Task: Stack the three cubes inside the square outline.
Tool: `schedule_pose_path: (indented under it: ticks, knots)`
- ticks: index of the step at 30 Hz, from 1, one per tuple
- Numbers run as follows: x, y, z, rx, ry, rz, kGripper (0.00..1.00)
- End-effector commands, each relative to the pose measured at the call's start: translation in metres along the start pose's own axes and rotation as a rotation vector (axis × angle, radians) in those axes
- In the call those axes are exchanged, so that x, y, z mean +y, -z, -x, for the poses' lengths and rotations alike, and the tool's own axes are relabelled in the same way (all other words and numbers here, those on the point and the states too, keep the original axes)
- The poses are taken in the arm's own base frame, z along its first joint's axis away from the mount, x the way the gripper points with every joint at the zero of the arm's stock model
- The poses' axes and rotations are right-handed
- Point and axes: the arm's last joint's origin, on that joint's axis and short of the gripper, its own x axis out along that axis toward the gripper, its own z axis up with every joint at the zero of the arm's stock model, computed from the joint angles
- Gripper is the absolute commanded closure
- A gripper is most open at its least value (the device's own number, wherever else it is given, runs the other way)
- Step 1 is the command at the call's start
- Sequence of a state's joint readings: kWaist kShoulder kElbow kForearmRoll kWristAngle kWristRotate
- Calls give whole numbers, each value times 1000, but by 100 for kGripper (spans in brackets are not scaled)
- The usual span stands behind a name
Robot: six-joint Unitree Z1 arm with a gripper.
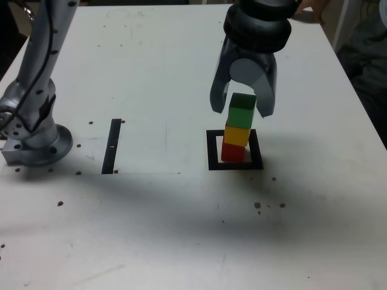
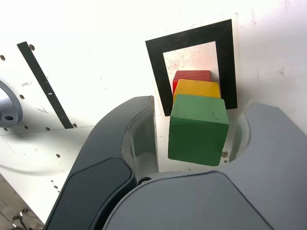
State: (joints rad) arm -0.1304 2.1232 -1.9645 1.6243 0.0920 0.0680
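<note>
Three cubes stand stacked inside the square outline [image 1: 211, 151]: the red cube [image 1: 232, 152] at the bottom, the yellow cube [image 1: 237, 135] on it, the green cube [image 1: 242, 109] on top. The wrist view shows the same stack from above: green cube [image 2: 197, 129], yellow cube [image 2: 196, 88], red cube [image 2: 192, 75], square outline [image 2: 156, 72]. My gripper [image 1: 242, 110] hangs over the stack with one finger on each side of the green cube. The gripper [image 2: 199, 109] is open, and a narrow gap shows between each finger and the green cube. The stack leans slightly.
A straight black strip [image 1: 112, 146] lies on the white table at the exterior view's left of the outline. The arm's grey base [image 1: 36, 142] stands at the far left. A person's hand [image 1: 311, 9] rests at the table's far right corner.
</note>
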Motion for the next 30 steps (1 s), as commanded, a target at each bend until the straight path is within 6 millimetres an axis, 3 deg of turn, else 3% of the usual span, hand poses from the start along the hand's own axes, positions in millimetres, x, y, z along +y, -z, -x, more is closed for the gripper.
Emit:
schedule_pose_path:
  ticks: [1, 13, 22, 30]
  knots:
    - [-1, 1, 0, 15, 2, -4, 1]
    - [1, 27, 20, -38, -44, 7, 1]
    - [2, 79, 28, -31, -67, 46, 0]
    - [1, 130, 12, 34, -75, 89, 0]
